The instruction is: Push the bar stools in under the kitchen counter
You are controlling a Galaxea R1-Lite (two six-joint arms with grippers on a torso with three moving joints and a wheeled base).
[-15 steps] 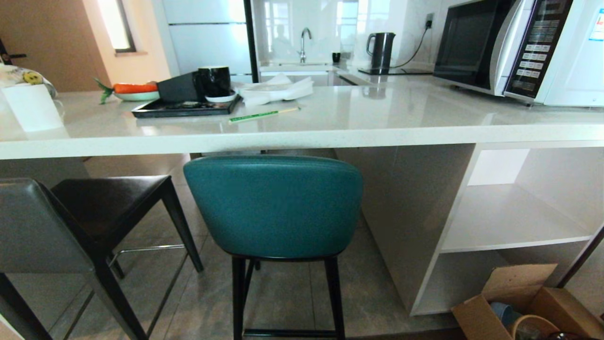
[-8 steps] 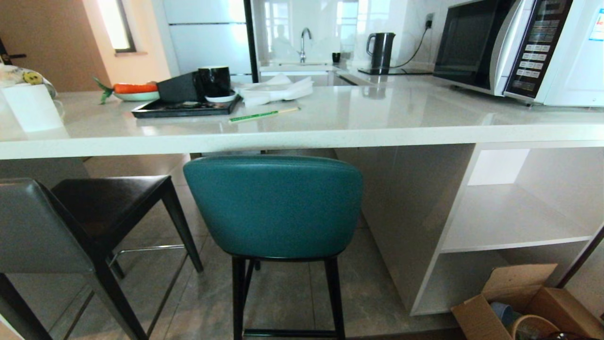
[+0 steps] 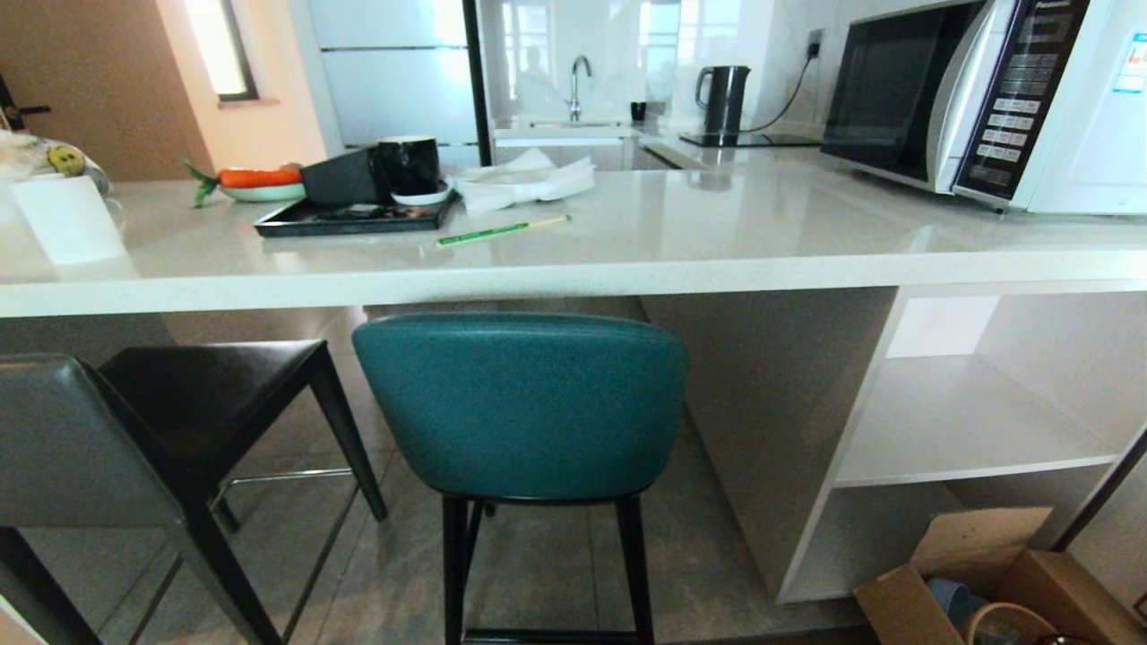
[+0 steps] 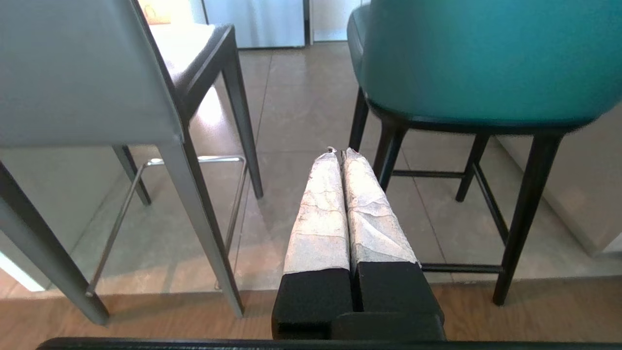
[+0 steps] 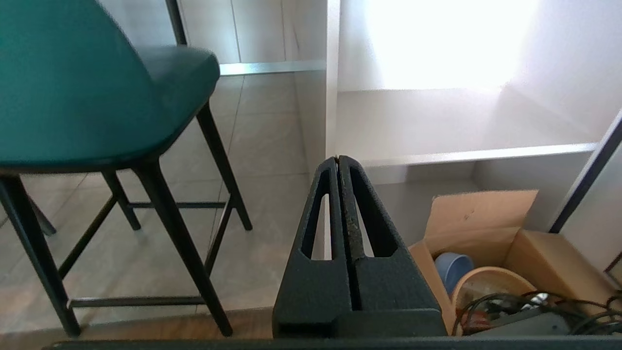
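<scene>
A: What is seen from the head?

B: The teal stool (image 3: 520, 403) is seen in the middle, its back just below the edge of the worktop (image 3: 573, 269). The grey stool (image 3: 134, 430) is seen to the left, turned aside and pulled farther out. No arm is seen here.

A: And from the left wrist?

B: The left end effector (image 4: 338, 151) is seen low between the two stools, with its fingers pressed together and nothing held. The grey stool's back (image 4: 82, 73) is close by.

A: And from the right wrist?

B: The right end effector (image 5: 337, 158) is also pressed together and empty, beside the teal stool (image 5: 73, 82) and before the white shelves (image 5: 457, 146).

A: How should the stools be handled?

B: They are probably stiff and a bit heavy. A tall stool could be tipped if pushed too high. The padded backs look soft, so a flat, slow push low on the back is best.
</scene>
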